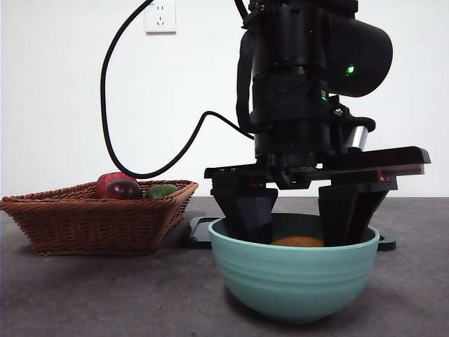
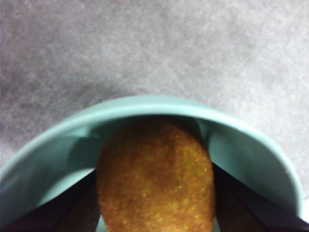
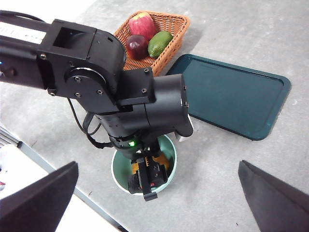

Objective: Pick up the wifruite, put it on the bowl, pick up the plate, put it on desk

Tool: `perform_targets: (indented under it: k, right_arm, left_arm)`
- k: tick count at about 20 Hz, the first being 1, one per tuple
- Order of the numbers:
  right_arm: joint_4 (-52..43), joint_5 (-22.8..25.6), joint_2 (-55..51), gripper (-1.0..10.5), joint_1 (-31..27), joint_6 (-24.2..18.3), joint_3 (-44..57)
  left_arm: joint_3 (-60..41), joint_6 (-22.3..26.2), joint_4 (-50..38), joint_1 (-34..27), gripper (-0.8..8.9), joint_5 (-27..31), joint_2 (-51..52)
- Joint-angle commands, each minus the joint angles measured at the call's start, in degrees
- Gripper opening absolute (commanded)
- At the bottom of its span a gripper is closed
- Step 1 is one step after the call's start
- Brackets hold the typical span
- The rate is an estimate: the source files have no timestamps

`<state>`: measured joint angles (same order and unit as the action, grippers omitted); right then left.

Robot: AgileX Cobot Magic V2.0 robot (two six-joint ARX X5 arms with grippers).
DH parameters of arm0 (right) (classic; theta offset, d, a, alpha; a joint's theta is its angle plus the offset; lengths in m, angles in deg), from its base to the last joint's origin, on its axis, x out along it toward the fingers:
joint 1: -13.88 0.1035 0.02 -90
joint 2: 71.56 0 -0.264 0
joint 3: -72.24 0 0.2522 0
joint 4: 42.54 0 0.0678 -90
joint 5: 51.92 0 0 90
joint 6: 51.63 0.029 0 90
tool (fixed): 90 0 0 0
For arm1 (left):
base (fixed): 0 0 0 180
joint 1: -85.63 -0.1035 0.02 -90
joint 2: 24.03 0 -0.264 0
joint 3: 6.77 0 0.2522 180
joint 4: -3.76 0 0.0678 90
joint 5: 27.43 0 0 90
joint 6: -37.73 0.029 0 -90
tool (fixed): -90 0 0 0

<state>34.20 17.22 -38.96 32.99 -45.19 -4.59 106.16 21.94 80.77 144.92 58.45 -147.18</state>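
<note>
Left gripper was down inside the deep, round, teal-green bowl, with its two black jaws on either side of the brownish-orange oval fruit. The jaws looked pressed against the fruit's sides, so it seemed to be held as it was set low in the bowl, where it could not roll away.

Going from left to right across the table, a woven brown basket sat first, holding a red fruit, a dark purple fruit and a green fruit. Next came the bowl on the grey-brown desk. Behind it lay a flat, dark green tray, empty and flat on the desk.

Right gripper hung high above with its jaws wide apart, holding nothing. It looked like it was waiting its turn.
</note>
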Motion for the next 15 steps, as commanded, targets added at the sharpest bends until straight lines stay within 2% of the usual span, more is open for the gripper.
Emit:
perform_targets:
  k: [1,5,9,15]
  right_arm:
    - [-0.31,-0.15,0.11,6.6,0.26,-0.07,-1.16]
    - [-0.31,-0.15,0.11,6.6,0.26,-0.07,-1.16]
    - [-0.28,-0.17,0.11,6.6,0.26,-0.04,-1.18]
    - [-0.31,-0.15,0.11,6.6,0.26,-0.04,-1.16]
  left_arm:
    - [2.01,1.36,1.49,0.74,3.36,0.28,-1.57]
    - [5.73,3.85,5.16,0.74,5.36,1.31,-1.46]
    - [12.07,4.87,9.31,0.74,5.38,1.84,-1.46]
    - [22.53,5.68,15.61,0.79,5.41,5.90,1.77]
